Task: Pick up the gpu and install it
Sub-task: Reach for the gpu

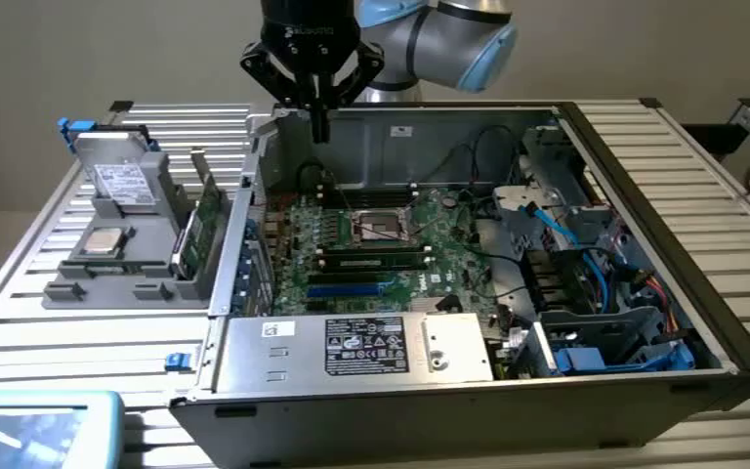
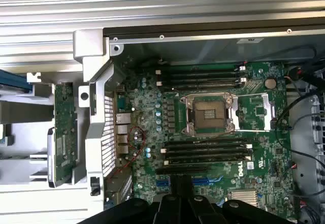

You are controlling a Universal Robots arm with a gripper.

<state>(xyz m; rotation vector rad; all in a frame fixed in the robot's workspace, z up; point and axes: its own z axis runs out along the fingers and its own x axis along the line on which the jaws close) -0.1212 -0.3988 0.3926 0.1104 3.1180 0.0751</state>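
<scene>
Jaws pressed together, pinching nothing, hanging over the inside of the open case (image 1: pixel 636 176), above the board (image 1: pixel 349 244).

The gpu (image 1: pixel 198 233) is not under them. It sits lower and off toward the exterior view's left, outside the case, standing on edge in a slot of the grey holder (image 1: pixel 89 283) on the desk (image 1: pixel 23 332). In the wrist view it is the green card (image 2: pixel 65 132) just past the case's perforated rear panel (image 2: pixel 106 127).

It looks light and stiff but fragile: a thin board with exposed parts. The likely hold is across its thickness on the upper edge, which stands free of the slot. The jaws would have to open first. A square grip matters, since a tilted card could bind in the slot.

The case wall stands between the jaws and the gpu. A hard drive (image 1: pixel 121 186) and a cpu (image 1: pixel 104 241) lie farther from the jaws in the same holder. The gpu's own metal bracket rises at its far end, close enough to be clipped. Below the jaws are the socket (image 1: pixel 382 225) and seated memory (image 1: pixel 375 259).
</scene>
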